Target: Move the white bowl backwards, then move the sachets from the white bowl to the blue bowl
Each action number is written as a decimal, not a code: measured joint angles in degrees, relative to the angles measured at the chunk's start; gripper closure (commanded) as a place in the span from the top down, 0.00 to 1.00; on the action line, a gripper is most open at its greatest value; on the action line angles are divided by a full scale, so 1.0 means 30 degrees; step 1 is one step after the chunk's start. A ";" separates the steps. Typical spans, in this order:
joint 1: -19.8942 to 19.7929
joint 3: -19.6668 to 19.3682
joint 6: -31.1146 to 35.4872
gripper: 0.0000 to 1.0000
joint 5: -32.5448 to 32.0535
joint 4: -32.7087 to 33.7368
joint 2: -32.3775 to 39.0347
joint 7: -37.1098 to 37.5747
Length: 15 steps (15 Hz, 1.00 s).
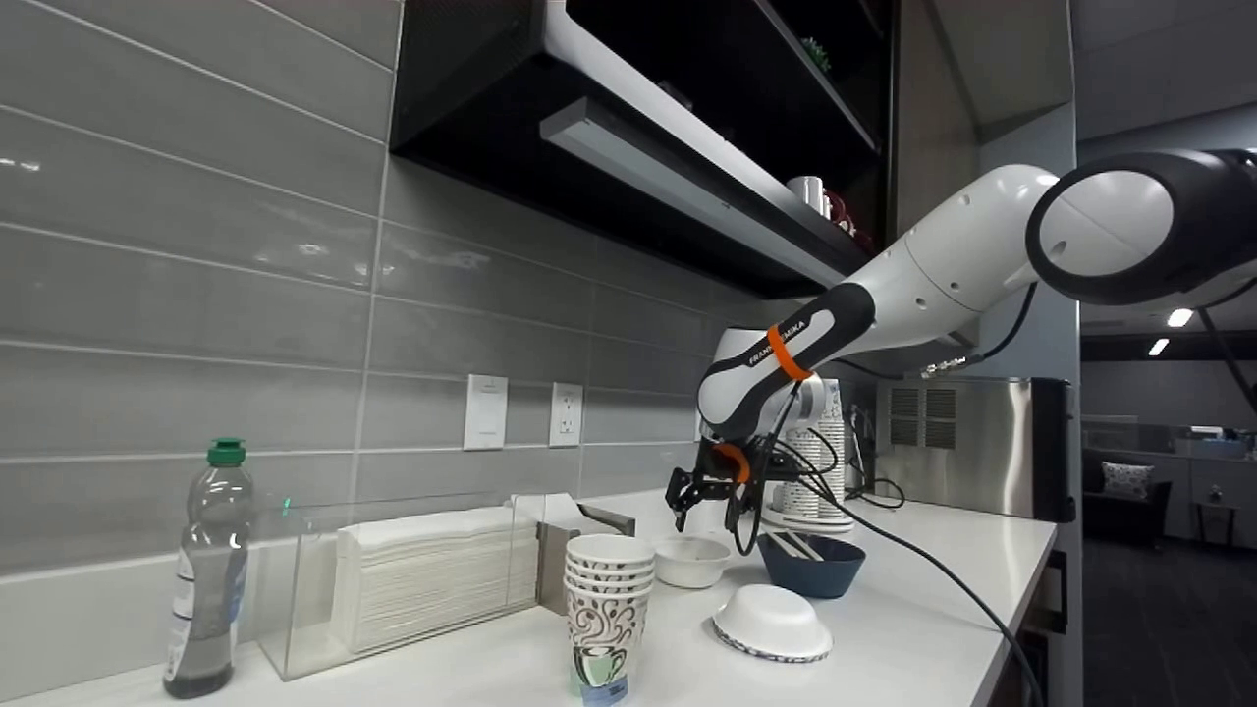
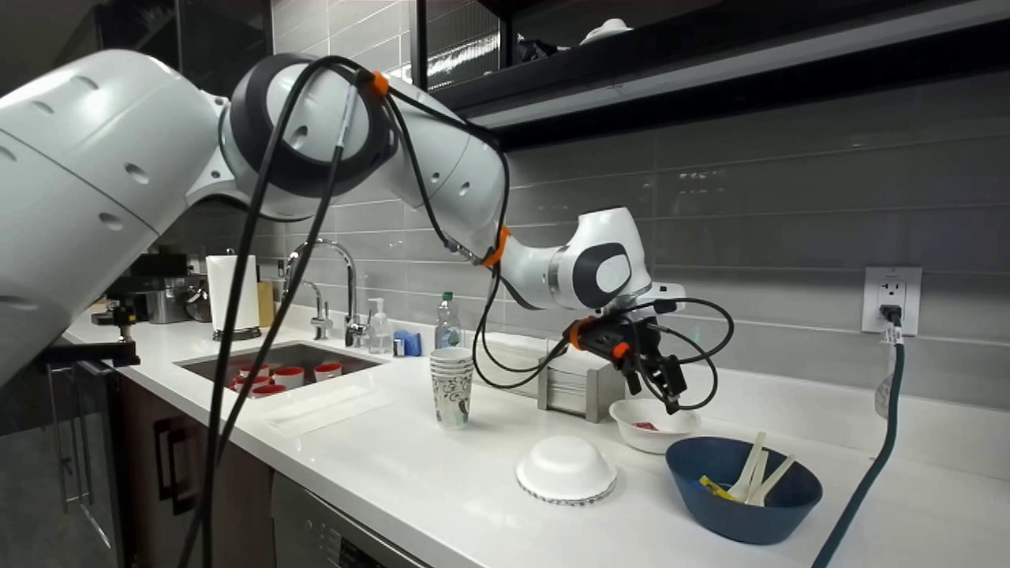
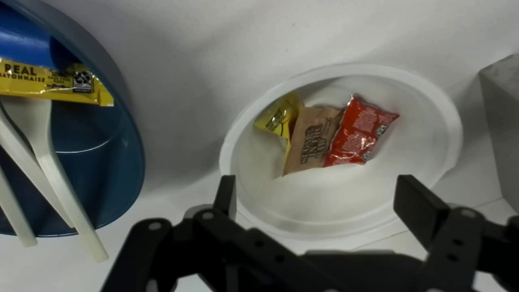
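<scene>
Wrist view: the gripper [image 3: 318,194] hangs spread wide near the white bowl [image 3: 421,125], where red, brown and yellow sachets [image 3: 314,142] lie; the blue bowl [image 3: 115,174] stands nearby.

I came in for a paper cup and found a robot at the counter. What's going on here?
A robot arm has its open gripper above the white bowl, nothing grasped. A red sachet, a brown sachet and a yellow sachet lie in that bowl, not yet moved to the blue bowl beside it. A mayonnaise sachet and pale utensils lie in the blue one.
</scene>
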 measured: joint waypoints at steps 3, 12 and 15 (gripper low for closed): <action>0.0001 0.0007 0.0037 1.00 0.0000 0.0001 0.0019 -0.0001; -0.0355 0.0555 0.0190 0.44 0.0472 0.1486 0.1893 -0.0066; -0.0512 0.0664 0.0153 0.31 0.0667 0.2305 0.2615 -0.0066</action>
